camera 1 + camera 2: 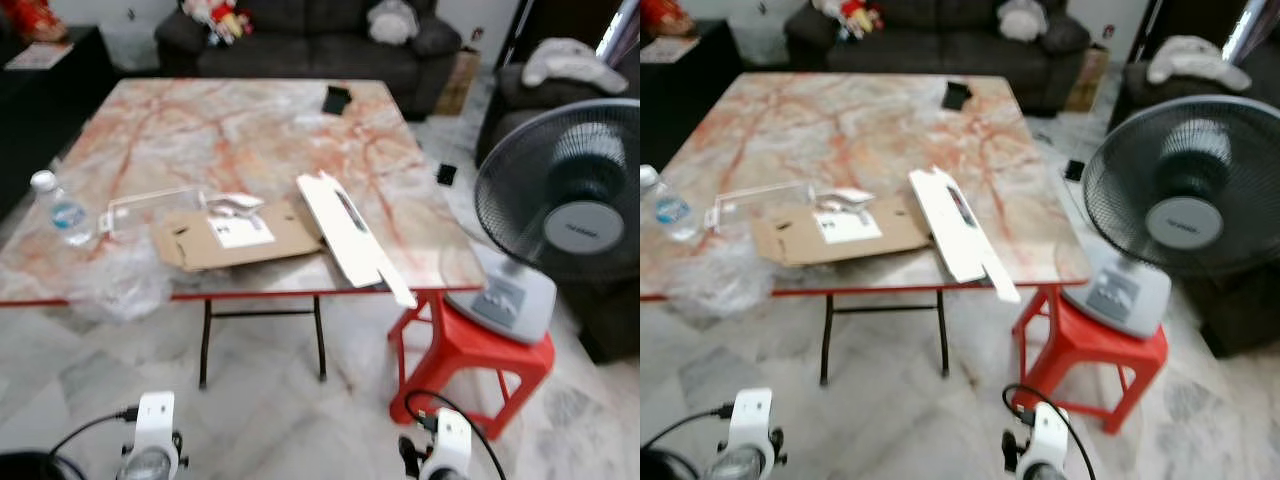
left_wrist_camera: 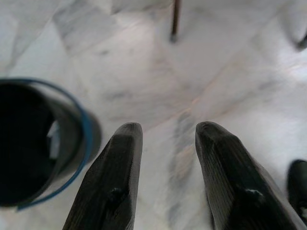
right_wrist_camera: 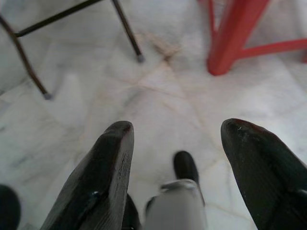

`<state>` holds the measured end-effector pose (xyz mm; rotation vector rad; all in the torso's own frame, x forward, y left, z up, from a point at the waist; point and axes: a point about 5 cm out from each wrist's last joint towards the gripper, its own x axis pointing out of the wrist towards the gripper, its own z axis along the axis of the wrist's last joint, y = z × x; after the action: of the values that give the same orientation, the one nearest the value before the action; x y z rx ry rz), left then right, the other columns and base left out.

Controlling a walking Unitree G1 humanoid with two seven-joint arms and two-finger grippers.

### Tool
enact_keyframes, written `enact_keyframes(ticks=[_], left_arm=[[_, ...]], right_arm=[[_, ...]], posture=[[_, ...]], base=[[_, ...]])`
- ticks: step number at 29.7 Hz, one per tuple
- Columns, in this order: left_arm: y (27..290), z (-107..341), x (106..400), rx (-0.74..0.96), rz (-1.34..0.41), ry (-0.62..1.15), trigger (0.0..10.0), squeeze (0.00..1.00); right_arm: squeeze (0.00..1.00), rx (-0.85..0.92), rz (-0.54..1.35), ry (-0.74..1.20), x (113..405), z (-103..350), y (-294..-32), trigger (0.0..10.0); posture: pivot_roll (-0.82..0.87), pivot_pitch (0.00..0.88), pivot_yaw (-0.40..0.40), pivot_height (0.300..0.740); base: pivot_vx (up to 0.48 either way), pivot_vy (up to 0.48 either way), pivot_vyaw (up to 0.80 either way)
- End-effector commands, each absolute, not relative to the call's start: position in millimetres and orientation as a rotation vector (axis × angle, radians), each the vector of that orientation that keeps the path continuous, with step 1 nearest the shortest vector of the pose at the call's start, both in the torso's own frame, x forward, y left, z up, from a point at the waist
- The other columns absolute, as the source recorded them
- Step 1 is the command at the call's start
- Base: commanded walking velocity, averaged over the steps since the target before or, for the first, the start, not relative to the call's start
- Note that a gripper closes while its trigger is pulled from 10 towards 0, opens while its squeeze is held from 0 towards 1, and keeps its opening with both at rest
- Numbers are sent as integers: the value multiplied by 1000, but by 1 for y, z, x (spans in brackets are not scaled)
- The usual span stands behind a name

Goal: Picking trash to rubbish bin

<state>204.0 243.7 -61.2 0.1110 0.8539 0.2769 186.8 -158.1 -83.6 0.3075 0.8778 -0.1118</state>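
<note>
Both arms hang low, nothing picked up yet: from the head, trash waits on the marble table, flattened cardboard beside a white box. Left gripper, fingers parted and empty, sits beside the bin; right gripper gapes wide over floor.

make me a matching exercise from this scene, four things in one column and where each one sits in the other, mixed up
Things:
1. clear plastic water bottle
2. flattened brown cardboard box
3. grey pedestal fan
4. small black rectangular object

Places:
A. on the red plastic stool to the right of the table
B. far side of the marble-patterned table, near the sofa
C. left edge of the table
D. near edge of the table, beside the long white flattened carton

Pairs: 1-C, 2-D, 3-A, 4-B
</note>
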Motion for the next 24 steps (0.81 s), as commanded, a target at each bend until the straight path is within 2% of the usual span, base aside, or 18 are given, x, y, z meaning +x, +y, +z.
enact_keyframes(ticks=[1,21,24], left_arm=[[242,-62,204,113,277,858,10000,0],[243,-63,201,121,272,865,10000,0],[242,-62,204,124,270,860,10000,0]], right_arm=[[0,306,-126,873,186,-84,-161,10000],[0,287,-103,887,185,-84,-159,10000],[0,286,-100,887,186,-84,-159,10000]], posture=[[26,21,-34,740],[30,0,-33,740],[30,0,-33,740]], base=[[0,-442,0],[0,-440,0],[0,-102,0]])
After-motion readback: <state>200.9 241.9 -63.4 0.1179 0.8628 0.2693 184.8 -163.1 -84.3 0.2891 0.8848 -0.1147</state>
